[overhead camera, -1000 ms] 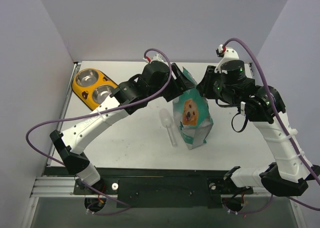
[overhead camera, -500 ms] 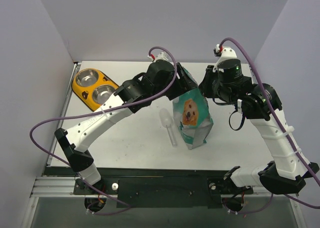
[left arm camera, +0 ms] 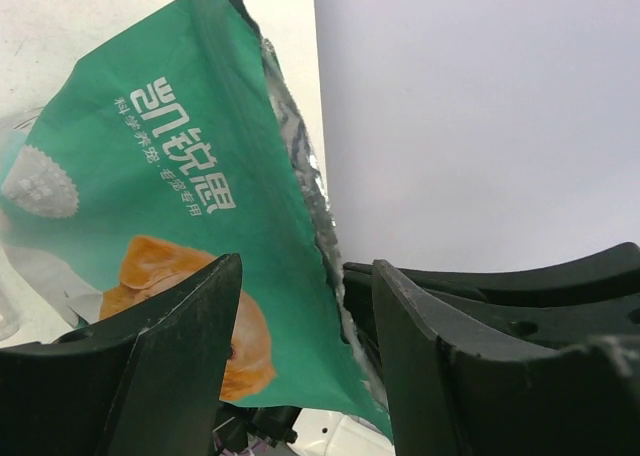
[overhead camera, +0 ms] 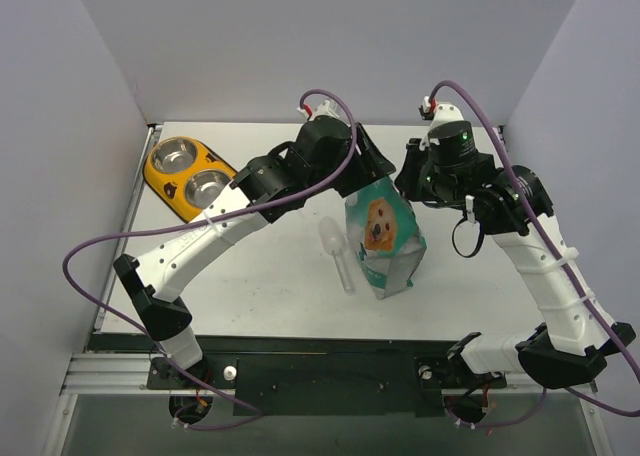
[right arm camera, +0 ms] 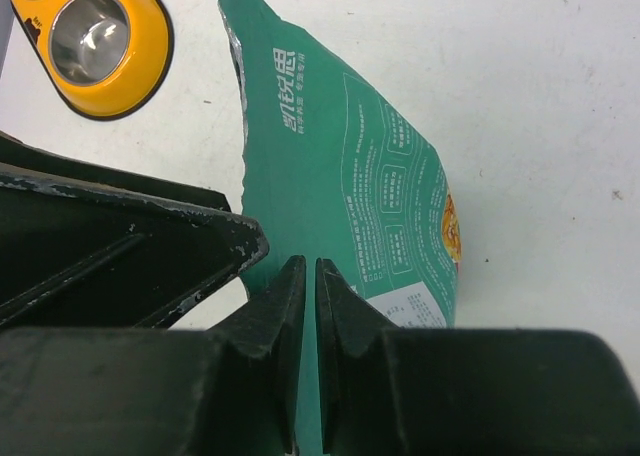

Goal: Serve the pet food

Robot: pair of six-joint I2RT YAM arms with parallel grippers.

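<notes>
While the right gripper (right arm camera: 309,268) pinches it, the pouch (right arm camera: 372,171) shows ragged foil.

**What it all looks made of**

The teal-and-white film pouch (overhead camera: 385,238) is shiny plastic film, a bit creased, with crinkly silver foil lining its torn mouth (clearest in the left wrist view). The yellow double-bowl plastic feeder (overhead camera: 152,171) looks glossy and moulded, and its round steel bowls (right arm camera: 88,38) are polished metal with soft reflections. The clear plastic scoop (overhead camera: 338,256) is smooth and see-through. The white table (overhead camera: 270,276) is matt with a few specks. The left gripper (left arm camera: 305,276) and right gripper (right arm camera: 309,276) both have matt black plastic fingers (left arm camera: 180,366).
</notes>
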